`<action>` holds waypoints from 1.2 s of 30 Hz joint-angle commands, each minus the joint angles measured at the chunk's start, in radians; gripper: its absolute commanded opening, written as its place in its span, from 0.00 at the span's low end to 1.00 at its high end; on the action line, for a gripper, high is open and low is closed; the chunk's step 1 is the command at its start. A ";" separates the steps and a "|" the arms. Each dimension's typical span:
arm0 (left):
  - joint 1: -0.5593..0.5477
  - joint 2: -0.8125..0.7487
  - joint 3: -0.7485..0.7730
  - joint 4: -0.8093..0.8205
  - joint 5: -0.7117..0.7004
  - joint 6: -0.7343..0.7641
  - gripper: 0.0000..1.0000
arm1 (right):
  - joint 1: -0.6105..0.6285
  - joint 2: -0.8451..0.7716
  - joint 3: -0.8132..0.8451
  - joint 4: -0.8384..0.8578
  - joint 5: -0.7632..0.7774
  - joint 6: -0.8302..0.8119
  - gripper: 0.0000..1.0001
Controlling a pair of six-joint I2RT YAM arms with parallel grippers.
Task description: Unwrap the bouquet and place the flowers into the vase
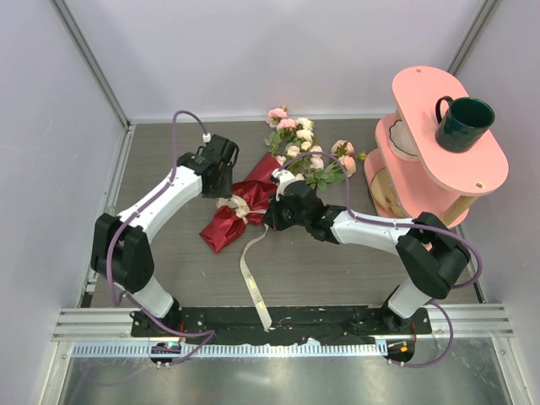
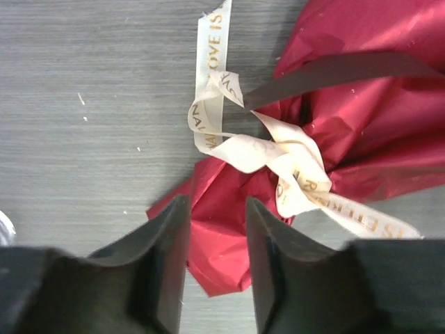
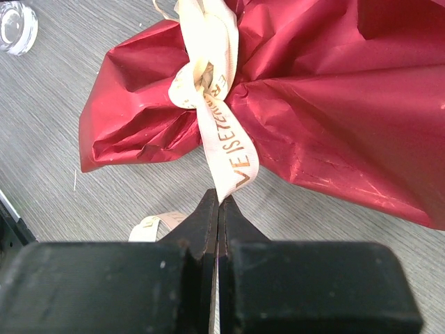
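The bouquet [image 1: 257,187] lies on the grey table [image 1: 337,270], between the two arms, its wrapped tail towards the near left. Nearest the arm bases, a loose end of the cream ribbon [image 3: 226,132] trails across the tabletop. The right gripper [image 3: 219,202] is pinched tight on another length of that ribbon (gold lettering shows on it), which runs taut up to the knot. Beyond the knot the dark red paper [image 3: 334,118] is wrapped round the stems. The left gripper [image 2: 217,205] hangs over the paper's tail with a narrow gap between its fingers, clasping nothing. A round of clear glass, the vase [image 3: 15,26], stands left of the paper. Farther back the flowers [image 1: 304,152] fan out, pink and cream. At the far right a pink shelf [image 1: 439,143] carries a dark green mug [image 1: 462,122].
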 commanded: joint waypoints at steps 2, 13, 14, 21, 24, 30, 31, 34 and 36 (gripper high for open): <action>-0.002 -0.086 -0.023 0.030 0.101 -0.012 0.55 | 0.004 -0.038 -0.005 0.044 0.009 0.000 0.01; 0.000 0.175 0.147 -0.076 0.060 0.155 0.59 | 0.004 -0.037 0.001 0.045 0.003 0.006 0.01; 0.000 0.186 0.148 -0.069 0.056 0.160 0.59 | 0.006 -0.038 0.000 0.045 0.004 0.005 0.01; -0.002 0.196 0.159 -0.036 -0.036 0.132 0.21 | 0.004 -0.023 -0.002 0.047 0.000 0.006 0.01; -0.002 0.137 0.150 -0.047 -0.052 0.092 0.00 | 0.004 -0.023 -0.002 0.047 0.001 0.009 0.01; -0.002 -0.107 0.067 -0.032 -0.127 0.000 0.00 | 0.004 -0.032 0.000 0.048 0.007 0.014 0.01; -0.002 -0.180 0.064 -0.030 -0.133 -0.020 0.00 | 0.004 -0.032 0.003 0.048 0.009 0.015 0.01; -0.002 -0.279 0.061 -0.030 -0.118 -0.041 0.00 | 0.004 -0.030 0.014 0.044 0.010 0.015 0.01; -0.002 -0.362 0.063 -0.024 -0.095 -0.046 0.00 | 0.006 -0.032 0.021 0.037 0.010 0.015 0.01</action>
